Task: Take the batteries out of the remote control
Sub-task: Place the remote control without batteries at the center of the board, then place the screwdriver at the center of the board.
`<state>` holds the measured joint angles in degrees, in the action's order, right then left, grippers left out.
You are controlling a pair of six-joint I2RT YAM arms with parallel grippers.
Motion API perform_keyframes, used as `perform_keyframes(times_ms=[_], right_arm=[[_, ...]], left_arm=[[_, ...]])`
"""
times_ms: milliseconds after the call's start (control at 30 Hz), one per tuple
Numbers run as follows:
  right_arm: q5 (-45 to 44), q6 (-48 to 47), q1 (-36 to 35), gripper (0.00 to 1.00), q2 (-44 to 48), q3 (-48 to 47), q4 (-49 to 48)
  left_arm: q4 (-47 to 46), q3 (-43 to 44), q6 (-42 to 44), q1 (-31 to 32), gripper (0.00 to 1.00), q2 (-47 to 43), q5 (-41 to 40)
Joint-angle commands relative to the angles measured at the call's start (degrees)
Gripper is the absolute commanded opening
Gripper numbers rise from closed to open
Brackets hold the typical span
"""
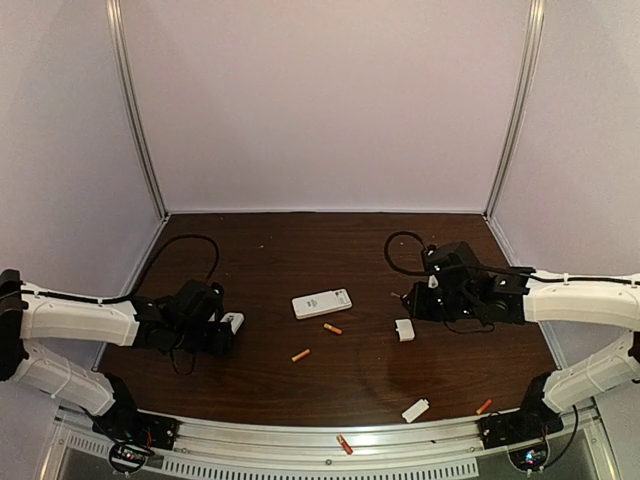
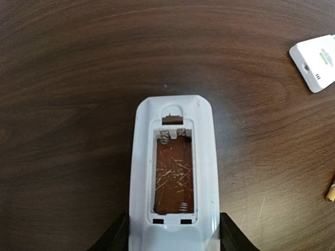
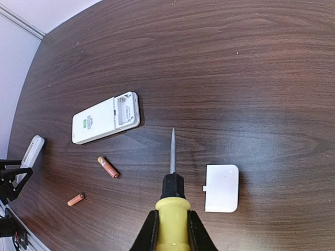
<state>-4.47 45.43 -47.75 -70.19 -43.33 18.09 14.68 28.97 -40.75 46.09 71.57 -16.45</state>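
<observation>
My left gripper (image 1: 212, 330) is shut on a white remote (image 2: 174, 172) held low over the table; in the left wrist view (image 2: 174, 238) its compartment is open and empty, with only springs showing. A second white remote (image 1: 322, 303) lies at mid-table with its compartment open (image 3: 106, 118). Several orange-red batteries lie loose: two near that remote (image 1: 332, 328) (image 1: 300, 355), and two by the front rail (image 1: 344, 444) (image 1: 484, 406). My right gripper (image 1: 428, 298) is shut on a yellow-handled screwdriver (image 3: 172, 217), tip pointing towards the second remote.
A white cover (image 3: 222, 188) lies just right of the screwdriver shaft, and another cover (image 1: 415, 410) lies near the front right. Black cables loop at the back left (image 1: 190, 240) and back right (image 1: 400, 245). The metal rail (image 1: 300, 435) borders the table's front.
</observation>
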Motion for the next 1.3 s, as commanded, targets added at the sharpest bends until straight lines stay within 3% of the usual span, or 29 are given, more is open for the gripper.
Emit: perform_keyframes(times_ms=[0,100,233,333,433,467,867,1267], right_arm=[[-2.16,0.60,-0.78,0.00,-3.29,0.72,-5.33],[-1.51,0.33,-0.86,0.00,-5.08,0.40,-7.30],[-0.11,0.26,-1.01,0.00,-6.87,-0.45,-8.13],[0.48,0.34,-1.12,0.00,-7.95,-0.61,-8.42],[0.82,0.60,-1.12,0.00,-8.82,-0.70,-8.70],[0.85,0.62,-1.18,0.00,-9.03,-0.70,-8.78],[0.62,0.32,-1.17,0.00,-13.63,-3.16,-9.96],[-2.80,-0.19,-1.12,0.00,-20.08,-7.66,-9.87]], left_arm=[[-3.89,-1.44,-3.36,0.32,0.00,1.66,0.65],[-4.34,-1.61,-3.58,0.30,0.05,2.67,1.23],[-4.48,-1.95,-4.70,0.32,0.26,2.65,1.51],[-4.48,-2.45,-5.63,0.28,0.55,2.05,1.35],[-4.44,-2.69,-6.08,0.32,0.93,1.35,1.49],[-4.36,-2.65,-6.09,0.32,0.97,1.07,1.58],[1.72,1.03,-5.21,0.32,0.97,-3.00,-0.76],[7.38,5.57,1.37,0.32,0.97,-7.15,-1.84]])
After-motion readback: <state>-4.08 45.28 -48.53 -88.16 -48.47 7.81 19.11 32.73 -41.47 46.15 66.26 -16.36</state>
